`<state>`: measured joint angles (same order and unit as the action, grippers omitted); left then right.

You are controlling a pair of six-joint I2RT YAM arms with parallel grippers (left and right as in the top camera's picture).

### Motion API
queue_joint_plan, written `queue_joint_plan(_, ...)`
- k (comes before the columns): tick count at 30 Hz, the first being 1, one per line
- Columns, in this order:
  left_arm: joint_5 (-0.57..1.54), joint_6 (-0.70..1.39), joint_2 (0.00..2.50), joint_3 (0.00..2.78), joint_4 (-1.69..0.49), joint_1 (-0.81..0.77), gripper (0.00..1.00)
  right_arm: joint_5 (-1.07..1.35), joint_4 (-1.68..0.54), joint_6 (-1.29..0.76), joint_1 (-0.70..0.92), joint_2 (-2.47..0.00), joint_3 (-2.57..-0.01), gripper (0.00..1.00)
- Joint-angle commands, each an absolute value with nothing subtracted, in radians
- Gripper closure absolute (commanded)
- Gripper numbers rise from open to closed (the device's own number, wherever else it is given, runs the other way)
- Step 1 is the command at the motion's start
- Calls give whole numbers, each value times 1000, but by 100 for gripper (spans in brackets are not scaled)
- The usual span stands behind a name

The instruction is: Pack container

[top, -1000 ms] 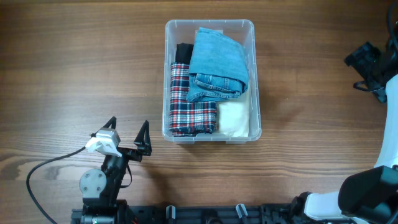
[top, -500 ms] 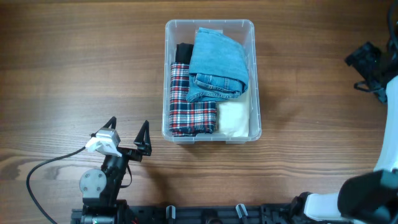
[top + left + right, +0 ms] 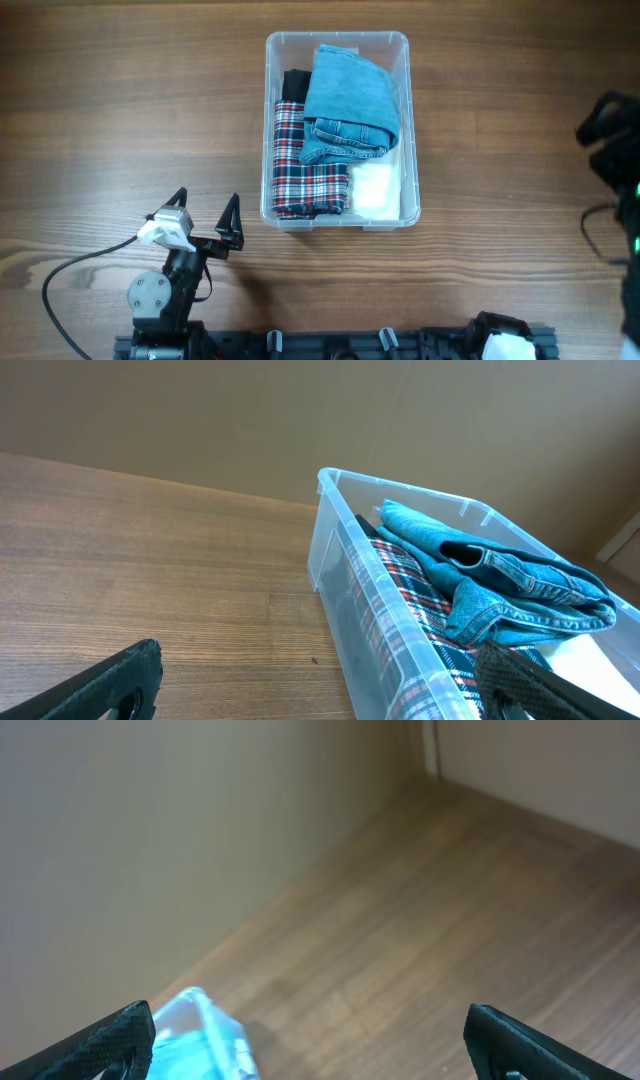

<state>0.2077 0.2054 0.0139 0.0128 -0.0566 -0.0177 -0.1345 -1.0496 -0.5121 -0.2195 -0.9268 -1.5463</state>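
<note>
The clear plastic container [image 3: 338, 42] stands at the table's middle back. In it lie folded blue jeans [image 3: 349, 103], a red plaid garment [image 3: 305, 165], a black garment [image 3: 293, 84] and a white garment [image 3: 375, 190]. My left gripper [image 3: 208, 215] is open and empty, near the front left, apart from the container. In the left wrist view the container [image 3: 385, 615] and jeans [image 3: 500, 585] lie to the right of the jaws [image 3: 320, 685]. My right gripper [image 3: 612, 135] is at the far right edge, blurred; its wrist view shows open jaws [image 3: 320, 1040] and a corner of the container [image 3: 205, 1035].
The wooden table [image 3: 120, 120] stretches all round the container. A black cable [image 3: 75, 270] loops by the left arm's base. A black rail [image 3: 340, 345] runs along the front edge.
My right arm has shifted toward the right edge and down the frame, now blurred. The left arm and the container have not moved.
</note>
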Motion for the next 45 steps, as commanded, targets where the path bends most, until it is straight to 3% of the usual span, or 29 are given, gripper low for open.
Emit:
queue_joint_plan(1, 209, 186, 7, 6, -57, -9, 0, -130, -1052, -524, -196, -846, -1549, 0)
queue_joint_plan(13, 209, 186, 7, 6, -57, -9, 0, -187, -1037, -522, -171, -617, -1400, 0)
queue_joint_plan(18, 209, 186, 7, 6, -57, -9, 0, -178, -869, -477, -123, -456, -1080, 0)
queue_joint_plan(23, 209, 186, 7, 6, -57, -9, 0, -93, -558, -394, -75, -278, -727, 0)
queue_joint_plan(31, 209, 186, 7, 6, -57, -9, 0, 115, -152, -248, -75, -149, -364, 0)
queue_joint_plan(45, 209, 186, 7, 6, -57, -9, 0, 140, 22, -241, -73, -4, -115, 0)
